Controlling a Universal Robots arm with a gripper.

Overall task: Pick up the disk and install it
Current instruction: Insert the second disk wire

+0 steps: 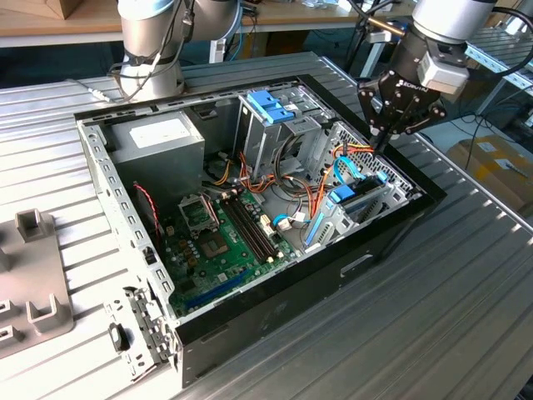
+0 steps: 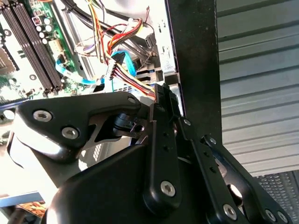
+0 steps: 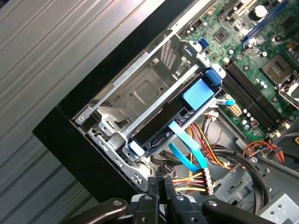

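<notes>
**Drive seated in lower bay; gripper above the cage, holding power wires**

Item: open black desktop computer case [image 1: 275, 321], lying on its side on the ribbed grey metal bench [image 1: 433, 333], side panel off, green motherboard [image 1: 218, 250] exposed.

Item: the disk [image 3: 163, 123], a flat dark-edged rectangular hard drive with blue plastic rails and a blue pull tab. In the first wrist view it lies inside the silver sheet-metal drive cage [image 3: 135, 93] at the case's front corner, pushed in along its rails, with a flat light-blue data ribbon [image 3: 187, 151] running to its end. In the exterior view the same blue-tabbed unit [image 1: 346, 197] sits low in the front of the case, toward the exterior view's right.

Item: black robot gripper [image 1: 385, 143], hanging just above that front corner, at the bundle of red, yellow and orange power wires [image 3: 194, 179]. Fingers [image 3: 161, 186]: nearly closed, power wires between them, seen so in both wrist views. Not touching the disk.

Other contents: grey power-supply box with white sticker [image 1: 158, 137] at the far corner; blue plastic latch [image 1: 271, 104] atop the upper drive cage, well apart from the gripper.

Progress, as judged: the disk is no longer loose and appears already slid into its bay, so pick-up and insertion look done. Whether it is fully latched cannot be told.
</notes>
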